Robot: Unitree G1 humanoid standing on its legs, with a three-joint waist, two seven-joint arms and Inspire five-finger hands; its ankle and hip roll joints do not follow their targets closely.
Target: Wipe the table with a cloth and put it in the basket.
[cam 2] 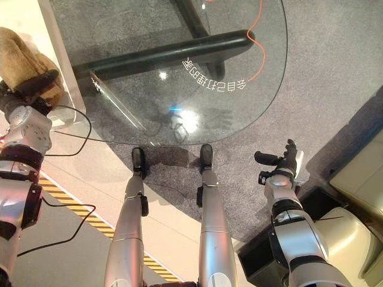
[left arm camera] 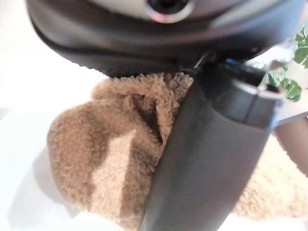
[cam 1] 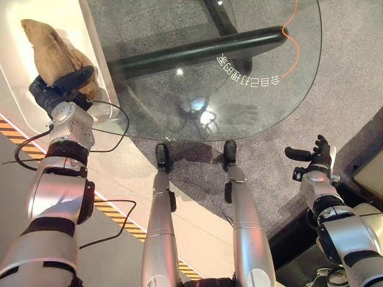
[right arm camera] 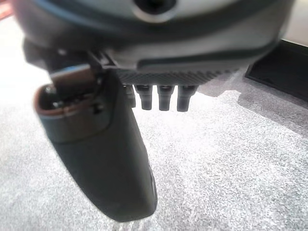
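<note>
Nearest, at about four o'clock, the right hand (cam 1: 316,156) hangs idle above the grey carpet (cam 1: 353,78), its fingers (right arm camera: 160,98) relaxed and holding nothing. Further out, at ten o'clock, the left hand (cam 1: 60,86) has thumb and fingers curled round the brown cloth (cam 1: 51,51), which bunches over a white surface (cam 1: 18,89) just beside the glass worktop (cam 1: 251,72) at twelve o'clock. The cloth looks soft, light and fluffy; it should crumple and drape rather than slip, so a pinch through the gathered middle seems safest, leaving loose ends to drag flat for wiping. I cannot make out a basket.
</note>
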